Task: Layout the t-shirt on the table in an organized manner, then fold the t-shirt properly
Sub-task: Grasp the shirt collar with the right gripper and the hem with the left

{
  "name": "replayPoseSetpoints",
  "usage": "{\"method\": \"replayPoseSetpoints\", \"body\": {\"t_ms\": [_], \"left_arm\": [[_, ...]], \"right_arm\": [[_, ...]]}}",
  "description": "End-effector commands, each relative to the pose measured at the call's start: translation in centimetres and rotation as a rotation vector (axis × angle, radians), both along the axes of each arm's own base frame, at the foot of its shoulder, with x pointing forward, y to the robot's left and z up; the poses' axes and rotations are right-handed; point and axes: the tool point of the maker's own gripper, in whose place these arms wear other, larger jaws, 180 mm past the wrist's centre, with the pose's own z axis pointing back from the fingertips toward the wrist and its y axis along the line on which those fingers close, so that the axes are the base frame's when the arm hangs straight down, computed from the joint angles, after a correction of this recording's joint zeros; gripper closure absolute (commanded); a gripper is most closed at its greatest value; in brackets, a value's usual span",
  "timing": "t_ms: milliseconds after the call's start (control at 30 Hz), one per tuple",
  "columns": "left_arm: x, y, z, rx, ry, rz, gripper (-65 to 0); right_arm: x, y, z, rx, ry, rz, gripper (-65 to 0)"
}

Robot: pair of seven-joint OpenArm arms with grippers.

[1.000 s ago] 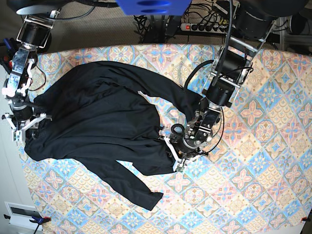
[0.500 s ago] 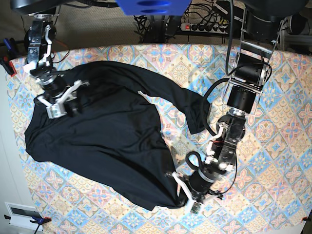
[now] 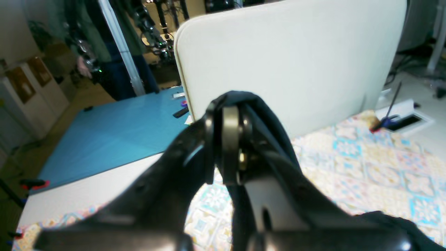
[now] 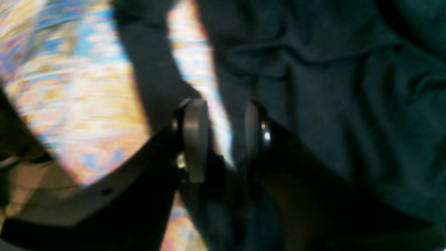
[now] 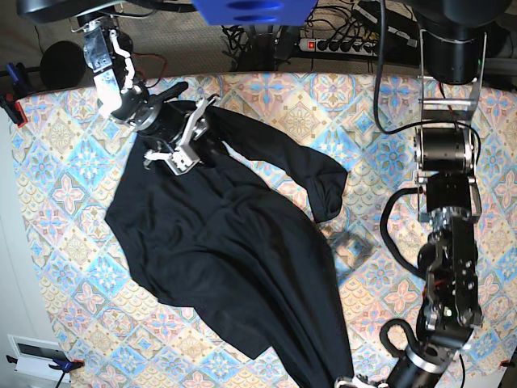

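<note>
The black t-shirt [image 5: 218, 234] lies stretched in a long diagonal over the patterned table [image 5: 388, 137], from the far left down to the near edge. My left gripper [image 5: 349, 380] is at the near edge, shut on the shirt's lower end. In the left wrist view black fabric [image 3: 268, 111] wraps over the closed left gripper [image 3: 231, 116], above the table [image 3: 366, 164]. My right gripper [image 5: 179, 139] hovers over the shirt's upper part. Its jaws stand apart in the blurred right wrist view [image 4: 223, 136], with tablecloth [image 4: 69, 87] showing between them and shirt folds [image 4: 331, 87] beside them.
A loose sleeve [image 5: 323, 190] bunches at mid-table. A white upright panel [image 3: 278, 52] and a blue surface [image 3: 115, 132] stand beyond the table's near edge. A power strip [image 5: 339, 44] and cables lie behind the far edge. A white box [image 5: 32, 352] sits at the near-left corner.
My left gripper shut on the shirt at mid-table and lifted it to the near edge, pulling the shirt long. My right arm swung from the left edge to the far-left part of the shirt.
</note>
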Motion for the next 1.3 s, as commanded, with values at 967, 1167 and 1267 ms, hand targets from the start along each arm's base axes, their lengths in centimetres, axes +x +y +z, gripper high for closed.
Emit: {"method": "replayPoseSetpoints", "body": {"t_ms": [967, 1167, 1267], "left_arm": [[-0.2, 15.3, -34.7, 0.246, 0.623, 0.5, -30.7], [-2.8, 13.8, -37.7, 0.13, 0.698, 0.46, -31.0], [-2.9, 11.8, -38.4, 0.078, 0.716, 0.432, -31.0]], "right_arm": [[0.5, 0.7, 1.2, -0.062, -0.091, 0.033, -17.9], [0.5, 0.8, 1.3, -0.058, -0.092, 0.035, -17.9], [0.5, 0.8, 1.3, -0.058, -0.092, 0.035, -17.9]]}}
